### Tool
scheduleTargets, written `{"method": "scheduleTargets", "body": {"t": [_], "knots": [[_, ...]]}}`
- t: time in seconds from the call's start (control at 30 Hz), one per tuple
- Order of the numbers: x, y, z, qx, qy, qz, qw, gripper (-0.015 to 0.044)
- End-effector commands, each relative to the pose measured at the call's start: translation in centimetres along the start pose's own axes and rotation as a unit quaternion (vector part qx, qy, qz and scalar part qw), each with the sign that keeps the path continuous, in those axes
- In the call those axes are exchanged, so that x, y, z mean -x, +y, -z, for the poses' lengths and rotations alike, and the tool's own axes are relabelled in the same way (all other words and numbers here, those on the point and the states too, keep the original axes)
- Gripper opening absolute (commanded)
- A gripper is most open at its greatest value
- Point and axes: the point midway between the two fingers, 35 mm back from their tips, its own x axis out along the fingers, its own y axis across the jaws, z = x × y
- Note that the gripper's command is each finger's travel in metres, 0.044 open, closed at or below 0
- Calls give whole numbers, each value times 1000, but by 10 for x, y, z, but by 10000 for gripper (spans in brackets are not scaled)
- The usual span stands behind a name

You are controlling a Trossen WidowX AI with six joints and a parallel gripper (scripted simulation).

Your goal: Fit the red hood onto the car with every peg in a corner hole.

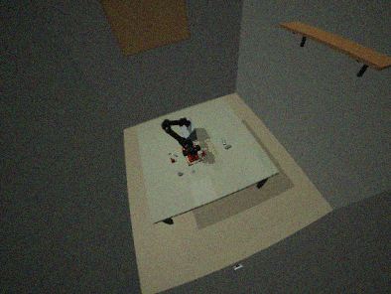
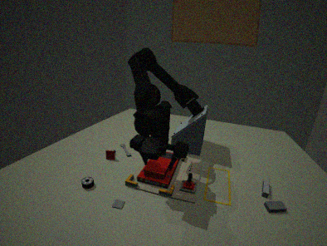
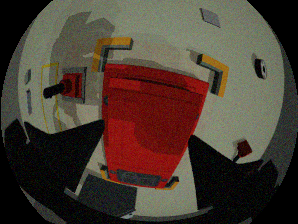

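The red hood (image 3: 148, 123) sat on the chassis inside the jig (image 2: 132, 179), its long axis running from the arm's base toward the jig's yellow-cornered front edge. The gripper (image 2: 159, 151) hung just above the hood, fingers spread wide and pinching nothing.

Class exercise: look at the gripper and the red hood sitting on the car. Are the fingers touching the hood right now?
Cannot tell. The gripper stands open around the red hood, but in the wrist view the dark fingers blur into shadow, and no gap or contact shows plainly.
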Motion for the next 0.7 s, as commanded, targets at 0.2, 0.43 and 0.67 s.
{"method": "scheduleTargets", "body": {"t": [0.2,0.43,0.67], "knots": [[72,0,-3,-1,4,-3,1000,440],[72,0,-3,-1,4,-3,1000,440],[72,0,-3,-1,4,-3,1000,440]]}}
